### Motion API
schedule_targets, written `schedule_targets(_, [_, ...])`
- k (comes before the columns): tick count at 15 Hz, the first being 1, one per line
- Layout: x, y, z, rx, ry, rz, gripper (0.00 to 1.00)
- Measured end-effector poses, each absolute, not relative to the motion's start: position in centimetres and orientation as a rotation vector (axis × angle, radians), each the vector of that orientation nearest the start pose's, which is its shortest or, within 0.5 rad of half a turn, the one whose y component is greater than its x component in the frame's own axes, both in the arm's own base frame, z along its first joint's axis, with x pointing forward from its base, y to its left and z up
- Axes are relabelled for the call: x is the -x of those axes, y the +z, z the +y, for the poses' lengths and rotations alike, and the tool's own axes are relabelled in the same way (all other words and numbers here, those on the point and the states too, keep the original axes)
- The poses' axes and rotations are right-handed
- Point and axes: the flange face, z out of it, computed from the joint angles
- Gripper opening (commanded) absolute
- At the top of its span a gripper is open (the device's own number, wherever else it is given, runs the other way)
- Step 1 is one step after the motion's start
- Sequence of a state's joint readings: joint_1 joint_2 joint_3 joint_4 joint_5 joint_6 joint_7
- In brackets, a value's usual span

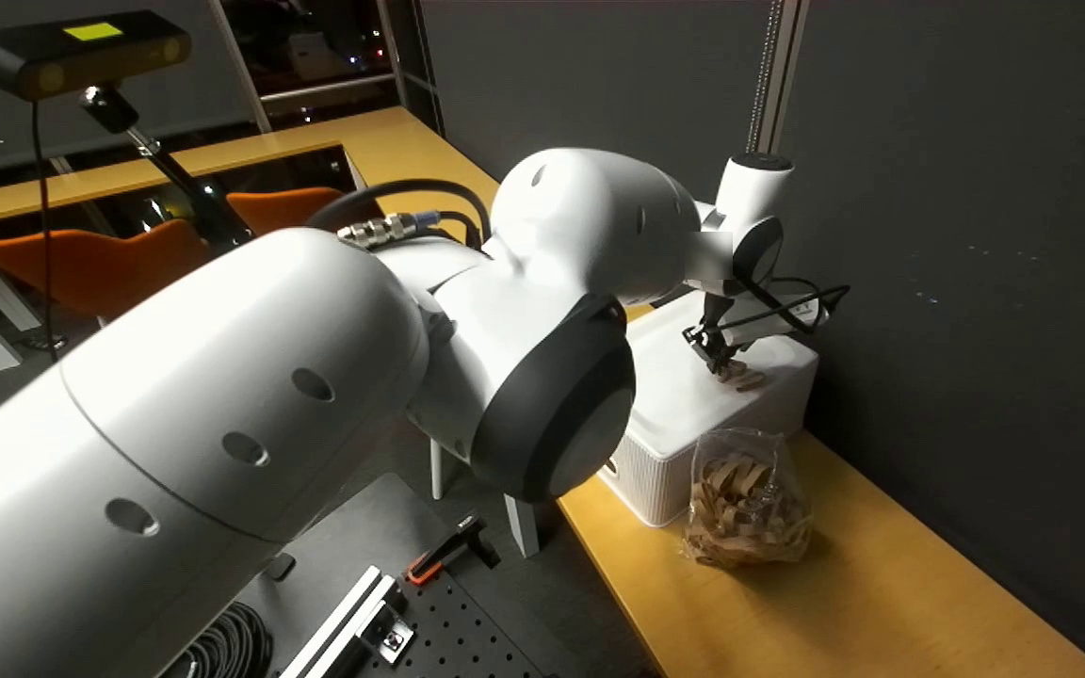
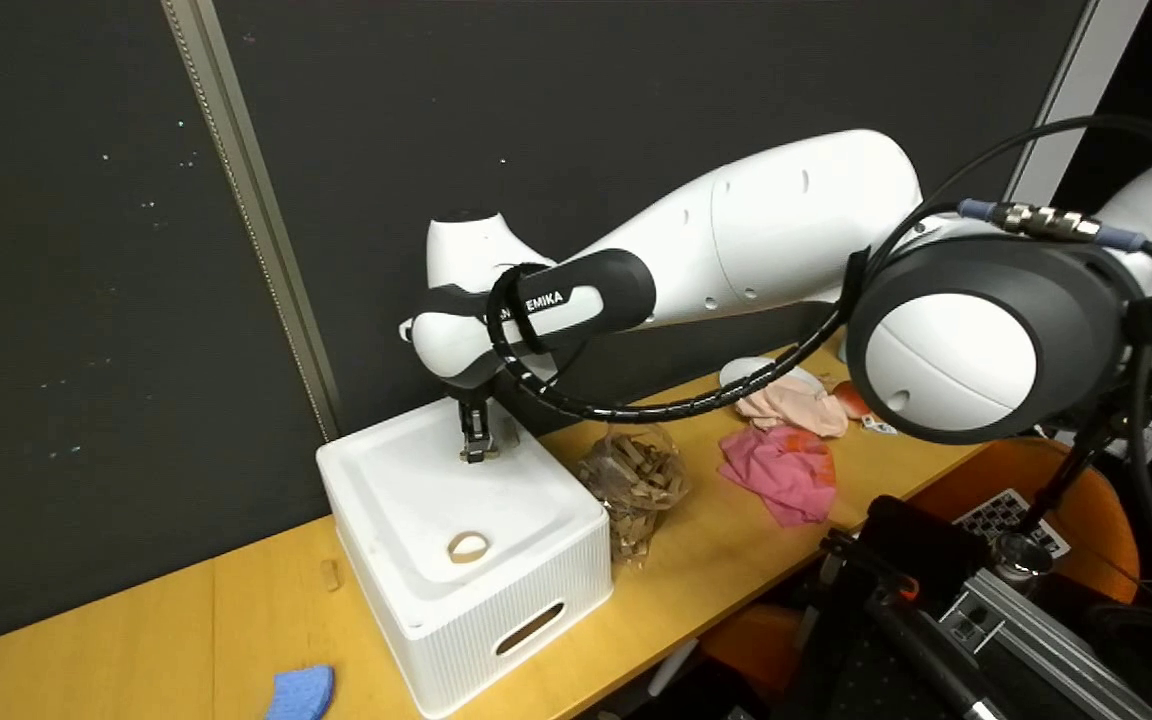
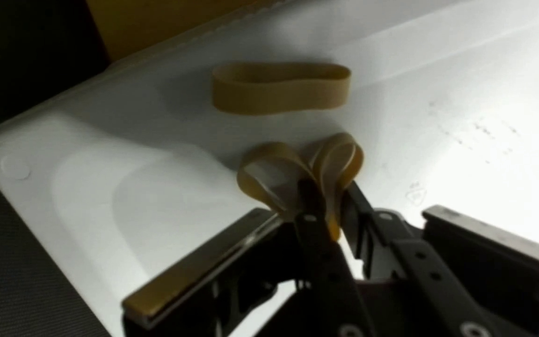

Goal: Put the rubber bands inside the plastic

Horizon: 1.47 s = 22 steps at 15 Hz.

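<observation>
The step in hand is judged to be the picking of a rubber band (image 3: 355, 164) from the top of the white box (image 2: 406, 520). The jaws of the gripper (image 3: 332, 199) are drawn narrow, with the band pinched between them; whether both visible lobes belong to it cannot be told. A neighbouring loop (image 3: 281, 96) is noted just beside, and a stray loop (image 2: 468, 547) is recorded elsewhere on the box. The plastic bag (image 1: 736, 443), partly filled with bands (image 1: 740, 508), is found on the table (image 1: 900, 565) beside the box. A clean lift is called for next, then carriage above the bag's mouth, whose openness cannot be confirmed, before release.
</observation>
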<state>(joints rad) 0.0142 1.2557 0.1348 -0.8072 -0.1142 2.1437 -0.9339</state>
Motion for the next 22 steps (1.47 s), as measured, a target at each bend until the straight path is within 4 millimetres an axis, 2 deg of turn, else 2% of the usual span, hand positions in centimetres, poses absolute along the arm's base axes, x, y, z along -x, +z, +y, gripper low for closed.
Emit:
schedule_targets(5, [-79.8, 14.8, 6.3, 2.754, -0.140, -1.532, 0.01])
schedule_targets(10, [-80.0, 15.6, 5.9, 2.897, -0.110, -1.378, 0.01])
schedule_targets(17, [-79.4, 20.7, 6.4, 3.067, -0.006, -1.076, 0.01])
schedule_targets(22, [-77.4, 23.9, 5.6, 3.196, 0.065, -0.813, 0.01])
